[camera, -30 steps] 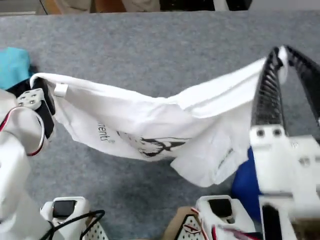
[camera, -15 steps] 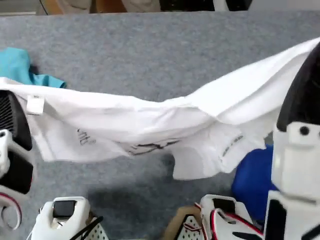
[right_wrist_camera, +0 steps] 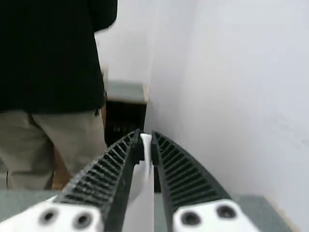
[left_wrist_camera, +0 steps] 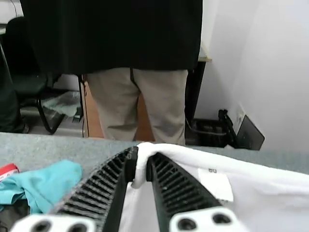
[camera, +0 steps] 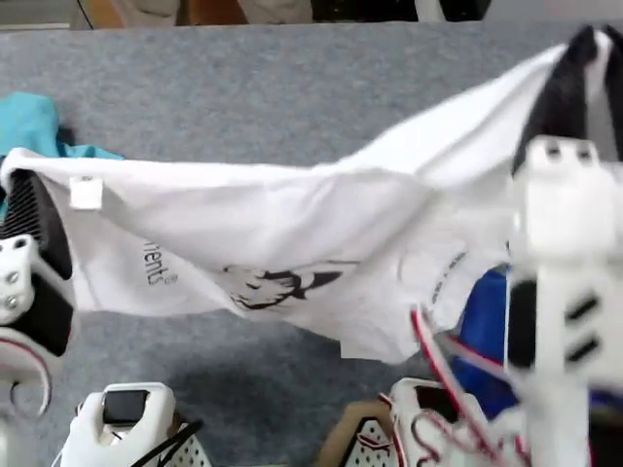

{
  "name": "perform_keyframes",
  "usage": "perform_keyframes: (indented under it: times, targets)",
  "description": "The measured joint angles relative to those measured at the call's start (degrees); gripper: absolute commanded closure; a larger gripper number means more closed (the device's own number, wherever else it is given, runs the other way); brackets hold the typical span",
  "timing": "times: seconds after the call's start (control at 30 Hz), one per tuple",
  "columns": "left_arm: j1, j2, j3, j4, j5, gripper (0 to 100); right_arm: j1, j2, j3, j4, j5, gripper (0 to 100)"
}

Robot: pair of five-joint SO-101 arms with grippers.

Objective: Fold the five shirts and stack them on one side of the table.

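Over the table (camera: pixel 243 88), the high view showed a white shirt (camera: pixel 292 233) stretched in the air between both arms, sagging in the middle. The left gripper (camera: pixel 12 180) held its left end and the right gripper (camera: pixel 584 44) its right end, farther back, though the pinch itself was hard to make out. A blue shirt (camera: pixel 484 321) lay half hidden beneath the white one and the right arm. A teal shirt (camera: pixel 29 122) was cut off at the far left edge. The left wrist view made the clamp plain: the jaws were closed on a white fold, with the teal shirt just beside. The right wrist view showed its jaws likewise pinching a thin white edge.
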Motion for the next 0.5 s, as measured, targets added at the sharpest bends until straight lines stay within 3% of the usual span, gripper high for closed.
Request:
perform_keyframes:
  times: [0.17, 0.37, 0.5]
  targets:
    - [0.00, 0.18, 10.37, -0.44, -0.53, 98, -0.26, 6.77, 2.37, 0.00, 0.00, 99.3]
    - [0.09, 1.05, 23.47, -9.32, -0.62, 98, -2.29, 15.03, 1.32, -2.55, 0.00, 99.3]
    - [0.09, 1.14, 25.93, -15.74, -0.62, 98, -3.08, 19.78, -2.81, -6.95, 0.00, 99.3]
